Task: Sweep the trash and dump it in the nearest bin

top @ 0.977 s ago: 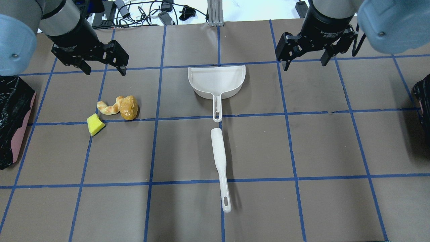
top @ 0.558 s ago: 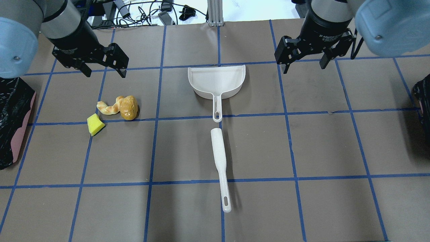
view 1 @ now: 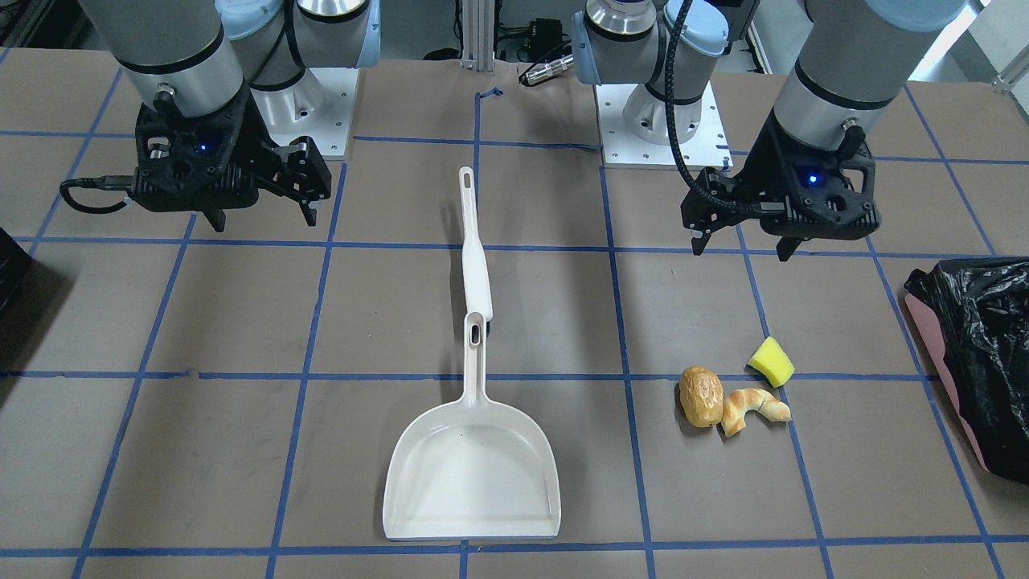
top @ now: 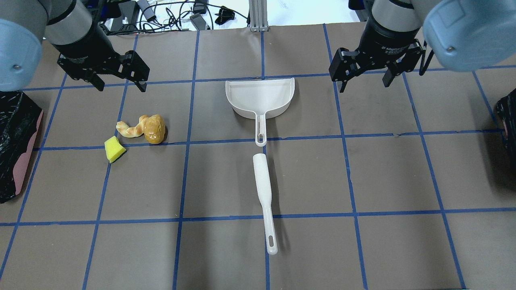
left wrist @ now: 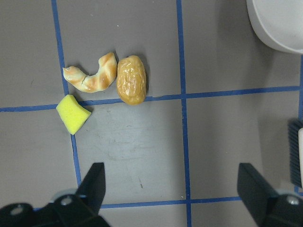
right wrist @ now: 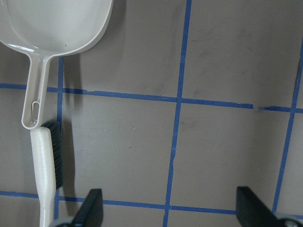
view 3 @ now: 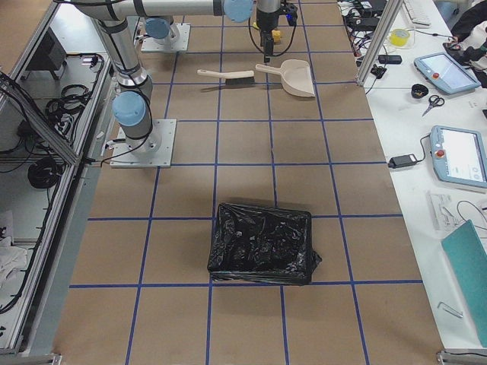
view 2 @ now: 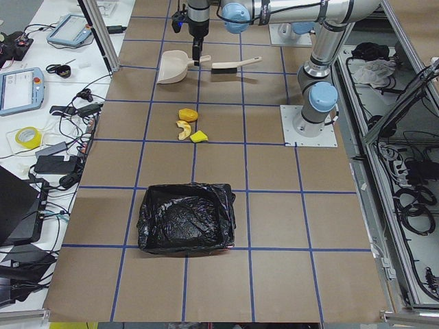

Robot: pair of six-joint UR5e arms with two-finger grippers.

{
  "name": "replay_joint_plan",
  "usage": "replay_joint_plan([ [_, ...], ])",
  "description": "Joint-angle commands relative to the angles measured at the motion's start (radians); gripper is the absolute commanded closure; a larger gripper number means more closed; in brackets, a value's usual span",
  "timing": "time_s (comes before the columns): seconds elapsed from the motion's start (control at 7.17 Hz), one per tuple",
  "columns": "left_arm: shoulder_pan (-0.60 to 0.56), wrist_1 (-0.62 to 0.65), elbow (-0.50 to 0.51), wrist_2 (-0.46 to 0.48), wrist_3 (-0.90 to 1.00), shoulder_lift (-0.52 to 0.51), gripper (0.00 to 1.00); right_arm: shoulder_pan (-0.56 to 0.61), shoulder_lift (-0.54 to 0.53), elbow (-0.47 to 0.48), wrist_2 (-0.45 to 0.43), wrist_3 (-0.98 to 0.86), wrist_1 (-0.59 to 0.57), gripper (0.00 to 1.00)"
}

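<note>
Near the left gripper point(top: 120, 88), spread wide and empty like the right gripper point(top: 365, 86), lies the trash point(top: 154, 129), bin point(top: 24, 161) further left; brush point(top: 263, 189) and dustpan point(top: 260, 98) lie end-to-end midway between both arms.

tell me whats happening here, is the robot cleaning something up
A two-armed robot seems set to sweep up; nothing is picked up yet. The left gripper and right gripper hover open and empty. The dustpan and brush lie untouched in the middle. A sponge, bread roll and croissant sit on the robot's left, near the bin.
</note>
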Motion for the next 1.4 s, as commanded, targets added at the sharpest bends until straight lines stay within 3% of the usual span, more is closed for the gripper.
replay_joint_plan([
  [0.0, 0.006, 0.007, 0.075, 0.002, 0.011, -0.078, 0.00, -0.002, 0.018, 0.004, -0.005, 0.013, -0.005, 0.00],
  [0.56, -0.071, 0.031, 0.316, -0.018, -0.014, -0.324, 0.00, 0.011, 0.020, 0.045, 0.002, 0.063, 0.016, 0.00],
  [0.98, -0.210, 0.137, 0.323, -0.055, -0.160, -0.432, 0.00, 0.083, 0.001, 0.099, 0.001, 0.089, 0.016, 0.00],
  [1.26, -0.262, 0.209, 0.317, -0.083, -0.197, -0.504, 0.00, 0.218, -0.011, 0.167, 0.001, 0.170, 0.004, 0.00],
])
